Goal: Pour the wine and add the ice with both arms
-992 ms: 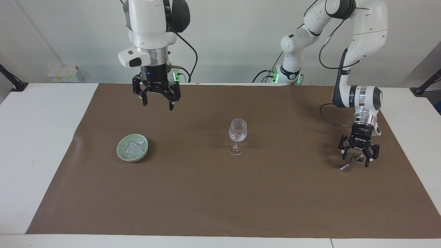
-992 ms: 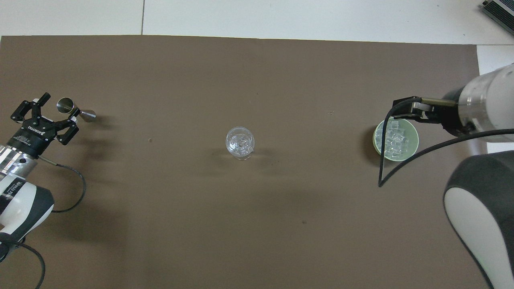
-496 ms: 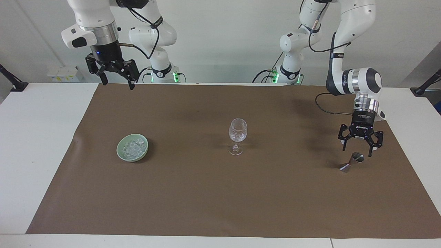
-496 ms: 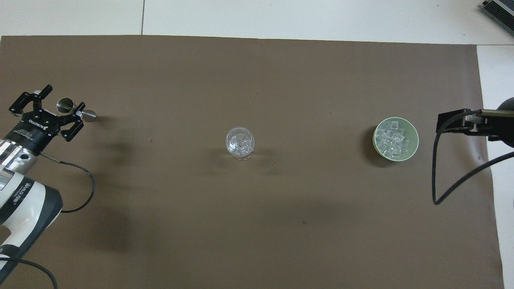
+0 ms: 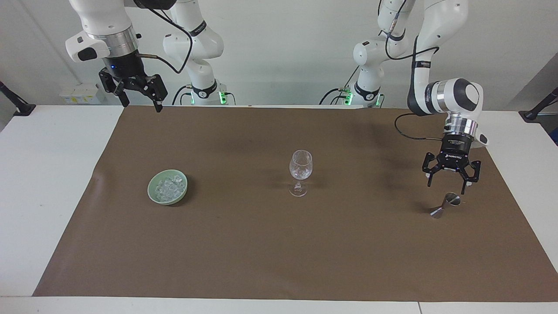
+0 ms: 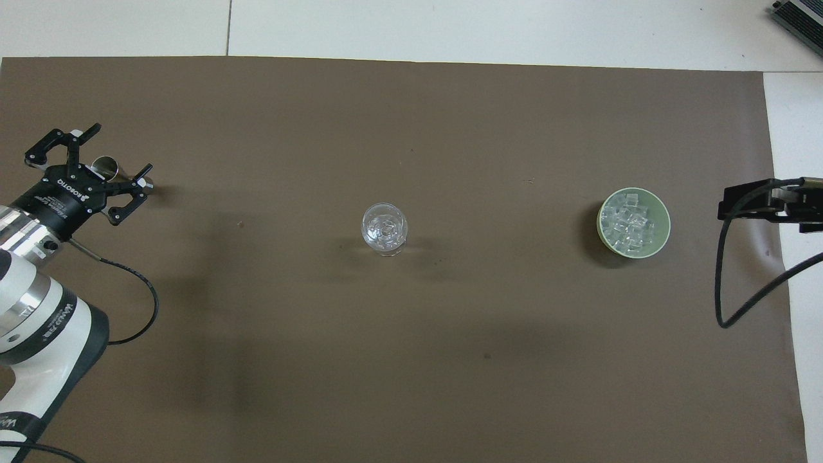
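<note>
The ice (image 5: pixel 167 188) (image 6: pixel 631 225) lies as clear chunks in a small green bowl (image 5: pixel 153 195) (image 6: pixel 665 222) toward the right arm's end of the mat. A clear stemmed wine glass (image 5: pixel 301 171) (image 6: pixel 384 228) stands upright mid-mat. No wine is in view. A small metal jigger (image 5: pixel 444 205) (image 6: pixel 104 167) lies on its side toward the left arm's end. My left gripper (image 5: pixel 447 186) (image 6: pixel 113 161) hangs open well above the jigger, not touching it. My right gripper (image 5: pixel 141 104) is raised and open over the mat's side edge beyond the bowl, holding nothing.
A brown mat (image 5: pixel 279 244) (image 6: pixel 411 360) covers most of the white table (image 5: pixel 48 174). The right arm's black cable (image 6: pixel 730 283) loops down over the mat's edge beside the bowl. A small white box (image 5: pixel 80 93) sits by the wall.
My right gripper swung away from near the bowl to the mat's side edge. My left gripper lifted off the jigger, which stays lying on the mat.
</note>
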Controlling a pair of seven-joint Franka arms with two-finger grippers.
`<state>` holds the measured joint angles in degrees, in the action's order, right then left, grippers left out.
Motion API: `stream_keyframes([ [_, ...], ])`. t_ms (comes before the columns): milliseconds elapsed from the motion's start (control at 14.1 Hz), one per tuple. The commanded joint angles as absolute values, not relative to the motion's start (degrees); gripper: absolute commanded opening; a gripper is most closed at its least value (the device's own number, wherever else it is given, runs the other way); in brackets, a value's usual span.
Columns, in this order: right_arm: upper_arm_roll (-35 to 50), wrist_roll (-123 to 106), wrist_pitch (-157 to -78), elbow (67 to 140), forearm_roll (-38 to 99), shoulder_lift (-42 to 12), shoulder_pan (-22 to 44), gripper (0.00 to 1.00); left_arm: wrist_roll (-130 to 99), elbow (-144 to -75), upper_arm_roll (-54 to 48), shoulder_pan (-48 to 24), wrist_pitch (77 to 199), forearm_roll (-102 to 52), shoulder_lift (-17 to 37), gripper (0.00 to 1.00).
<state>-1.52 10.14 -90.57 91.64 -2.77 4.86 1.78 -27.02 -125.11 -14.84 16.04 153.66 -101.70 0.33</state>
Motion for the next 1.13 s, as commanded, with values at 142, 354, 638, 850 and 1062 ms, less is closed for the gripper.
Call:
stream_keyframes([
  [142,-3.2,6.9,-89.9,92.7,-2.1,6.2,1.8,1.0,-29.2,-124.8,-14.3,13.9,155.5,-87.3,-1.9,0.93],
  [354,-3.0,6.9,-86.0,92.8,-0.9,6.5,2.0,1.0,-30.6,-124.8,-14.2,14.0,153.0,-75.1,-3.2,0.93],
  [638,-3.1,7.2,-86.2,92.8,-0.7,6.5,2.1,1.0,-32.2,-121.8,-14.0,15.3,142.4,-51.1,-5.3,1.0],
  [850,-3.3,7.6,-85.9,93.0,0.4,6.6,2.1,1.0,-37.9,-113.1,-14.1,17.1,129.6,-32.6,-4.3,1.0],
  [1062,-3.5,7.6,-86.0,93.3,0.4,6.7,3.1,1.0,-38.1,-107.6,-14.3,16.4,120.4,-19.7,-4.2,1.0],
])
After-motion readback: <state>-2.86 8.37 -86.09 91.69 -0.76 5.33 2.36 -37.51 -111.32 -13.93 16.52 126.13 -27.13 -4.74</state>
